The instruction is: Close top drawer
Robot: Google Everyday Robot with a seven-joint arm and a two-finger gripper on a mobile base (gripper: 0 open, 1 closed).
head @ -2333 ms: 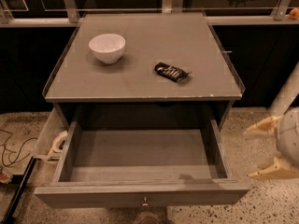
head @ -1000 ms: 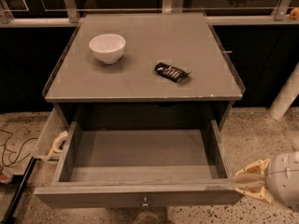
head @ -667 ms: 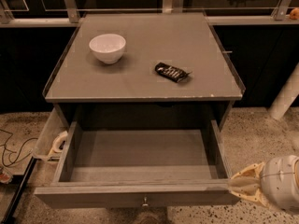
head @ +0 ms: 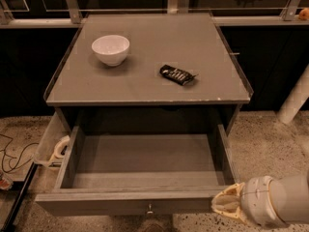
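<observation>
Top drawer [head: 145,161]: pulled fully out below the tabletop [head: 145,52], empty. Gripper [head: 226,204]: at the drawer front's right end, shut. Step: approach for push. Next: likely press front squarely inward

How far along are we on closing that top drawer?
Done: nothing closed yet. The top drawer stands wide open, its grey inside showing. In hand: the gripper is at the right end of the front panel; contact is unclear. Left: the whole push in.
</observation>
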